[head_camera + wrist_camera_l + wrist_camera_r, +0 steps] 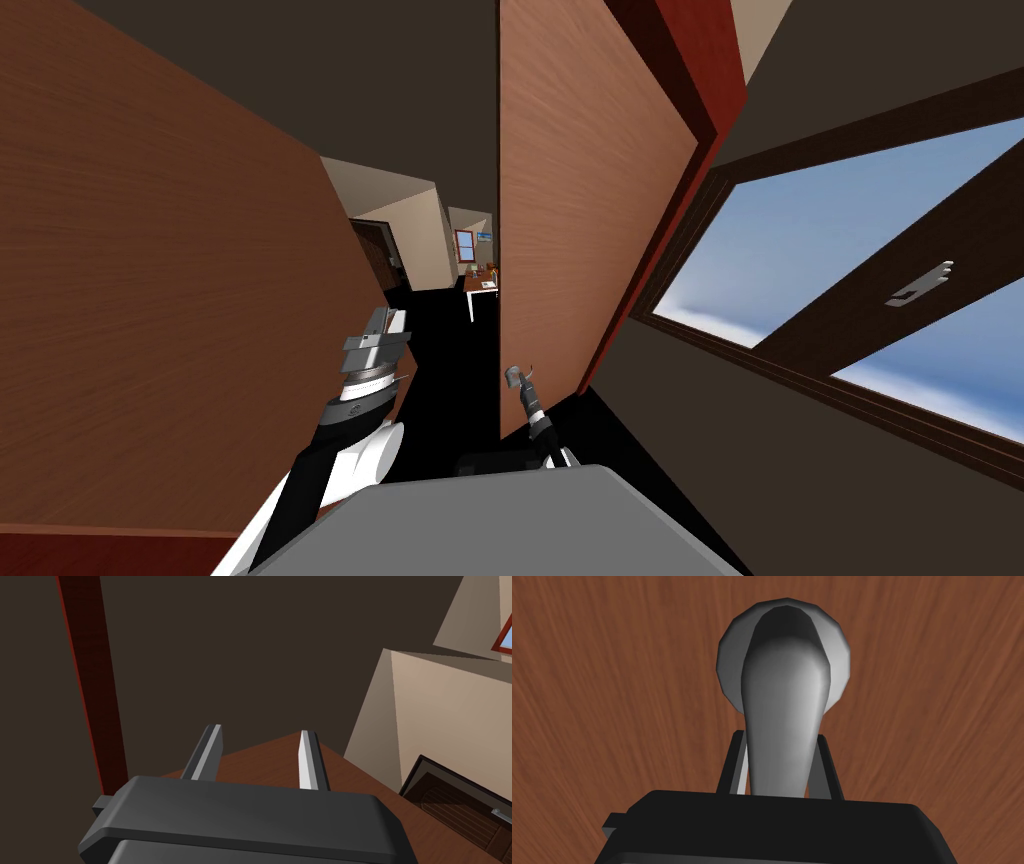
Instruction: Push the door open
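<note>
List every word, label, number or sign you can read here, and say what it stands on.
No readable text in these views.
The door and its grey handle: plain, no lettering.
The small blue frame on the far wall: too small to tell whether it carries words.

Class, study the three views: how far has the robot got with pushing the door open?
Done: the right claw is shut on the grey handle. In hand: the door looks partly open, a far room showing past its edge. Still to do: pushing it wider. The left claw is open, holding nothing.
</note>
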{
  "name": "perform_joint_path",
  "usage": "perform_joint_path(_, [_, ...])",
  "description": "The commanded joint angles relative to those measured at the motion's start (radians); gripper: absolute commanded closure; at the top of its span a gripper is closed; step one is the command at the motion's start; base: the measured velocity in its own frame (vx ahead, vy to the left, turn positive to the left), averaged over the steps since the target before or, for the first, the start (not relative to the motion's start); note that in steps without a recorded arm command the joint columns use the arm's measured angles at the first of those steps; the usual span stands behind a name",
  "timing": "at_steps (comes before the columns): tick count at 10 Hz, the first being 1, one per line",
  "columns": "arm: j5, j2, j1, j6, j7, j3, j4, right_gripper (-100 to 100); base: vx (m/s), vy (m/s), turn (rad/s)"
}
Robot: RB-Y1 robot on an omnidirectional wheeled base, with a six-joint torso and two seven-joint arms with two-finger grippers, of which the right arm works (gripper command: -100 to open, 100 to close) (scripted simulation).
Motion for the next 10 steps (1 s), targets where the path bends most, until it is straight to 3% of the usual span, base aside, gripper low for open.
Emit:
perform_joint_path(1, [0.0, 0.0, 0.004, -0.002, -0.001, 0.002, 0.001, 100, 0.0, 0.0, 0.0])
perform_joint_path(7, [-0.013, -0.005, -0.007, 0.0, 0.01, -0.036, 0.01, 100, 0.116, 0.054, -0.023])
perform_joint_path(10, [-0.028, -0.007, -0.017, 0.0, 0.023, -0.078, 0.021, 100, 0.17, 0.107, -0.066])
